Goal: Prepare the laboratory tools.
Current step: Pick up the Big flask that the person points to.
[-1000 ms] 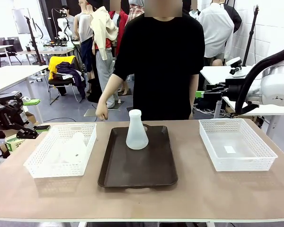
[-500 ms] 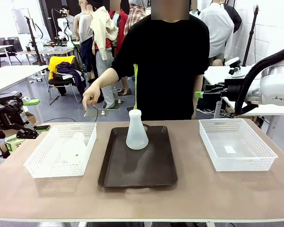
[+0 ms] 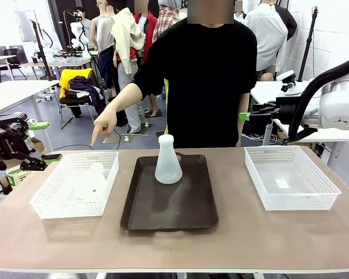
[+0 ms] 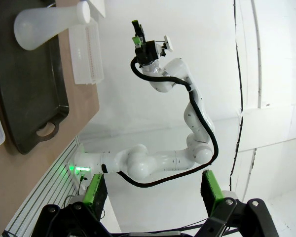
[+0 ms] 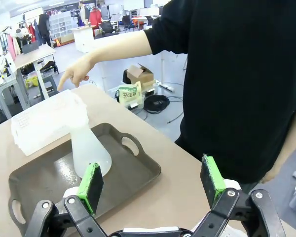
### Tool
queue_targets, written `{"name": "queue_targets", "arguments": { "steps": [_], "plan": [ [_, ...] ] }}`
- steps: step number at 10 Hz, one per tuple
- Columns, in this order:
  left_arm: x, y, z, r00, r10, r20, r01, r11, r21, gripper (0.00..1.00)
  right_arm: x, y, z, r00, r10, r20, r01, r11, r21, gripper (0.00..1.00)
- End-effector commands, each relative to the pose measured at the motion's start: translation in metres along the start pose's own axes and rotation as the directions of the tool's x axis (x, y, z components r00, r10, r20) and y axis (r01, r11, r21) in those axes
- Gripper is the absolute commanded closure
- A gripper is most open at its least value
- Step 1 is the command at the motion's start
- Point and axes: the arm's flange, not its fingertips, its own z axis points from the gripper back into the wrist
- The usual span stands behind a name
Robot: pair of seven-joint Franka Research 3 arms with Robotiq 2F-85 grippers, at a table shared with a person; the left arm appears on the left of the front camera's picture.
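The person's hand [image 3: 103,124] is higher now than a second ago. It has moved from the table [image 3: 250,232] edge toward nine o'clock, and one finger points down at the white basket [image 3: 52,200].

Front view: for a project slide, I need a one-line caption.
A person's hand points toward the left mesh basket holding one conical flask; another flask stands upright on the brown tray.

The left pincer [image 3: 45,141] hangs low at the robot's far left, jaws spread wide with nothing between its green pads [image 4: 95,190]. The right pincer [image 5: 153,182] hovers higher on the right, likewise wide apart and empty, its white arm [image 3: 337,104] curving in behind it. The person's hand [image 3: 103,125] reaches out on an extended arm, index finger pointing downward
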Motion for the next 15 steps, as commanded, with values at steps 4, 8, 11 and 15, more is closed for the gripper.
{"name": "queue_targets", "arguments": {
  "steps": [4,8,11,15],
  "plan": [
    [0.0,0.0,0.0,1.0,0.0,0.0,0.0,1.0,0.0,0.0,0.002,0.0,-0.001,1.0,-0.008,-0.012,0.008,1.0,0.001,0.0],
    [-0.003,-0.061,-0.018,0.99,-0.139,0.028,0.125,0.949,0.29,0.0,0.002,0.0,-0.001,1.0,-0.008,-0.012,0.008,1.0,0.001,0.0],
    [0.033,-0.092,-0.049,0.989,-0.116,0.089,0.006,0.638,0.77,0.0,0.002,0.0,-0.001,1.0,-0.008,-0.012,0.008,1.0,0.001,0.0],
    [0.099,-0.072,-0.095,0.982,0.067,0.175,-0.184,0.169,0.968,0.0,0.002,0.0,-0.001,1.0,-0.008,-0.012,0.008,1.0,0.001,0.0]
  ]
}}
